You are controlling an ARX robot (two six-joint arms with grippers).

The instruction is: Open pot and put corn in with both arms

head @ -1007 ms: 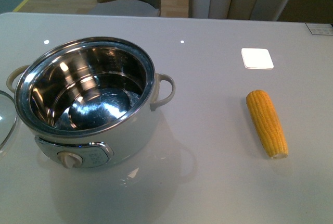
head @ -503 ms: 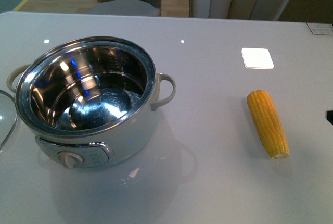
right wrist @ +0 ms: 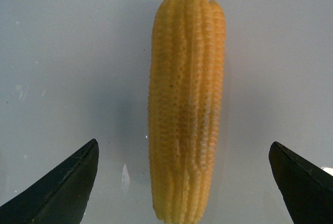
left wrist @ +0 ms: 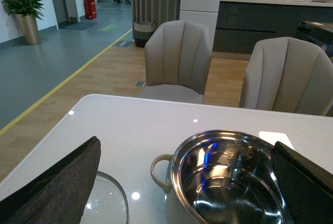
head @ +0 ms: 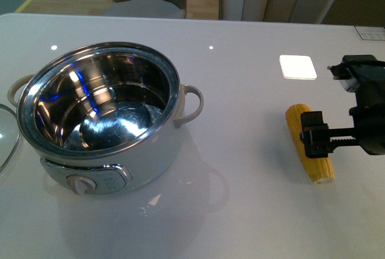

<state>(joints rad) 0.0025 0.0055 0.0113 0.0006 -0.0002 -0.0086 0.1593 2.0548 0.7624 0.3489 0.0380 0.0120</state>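
Standing pot [head: 157, 150]: one, sitting left of centre in the front view, lid off; round cream-white body, mirror-bright steel bowl, two loop handles, one dial on the front panel.
Corn [head: 299, 120]: one cob, yellow-orange, tapered, kernels running in neat rows; lying on the table right of centre, well apart from the pot.
Right gripper [right wrist: 183, 150]: two black wedge-shaped fingers standing wide apart, flanking the cob without touching it.
Left gripper [left wrist: 186, 145]: two dark fingers spreading wide, holding nothing, framing the pot in the lower part of its wrist view.
Lid [head: 5, 141]: one, clear glass, lying at the left edge just beside the pot.
Table [head: 240, 211]: smooth, glossy, pale grey, reflecting light spots.
Pad [head: 297, 67]: one white rounded square, lying upper right.
Chairs [left wrist: 179, 57]: two, beige, padded, standing behind the table.
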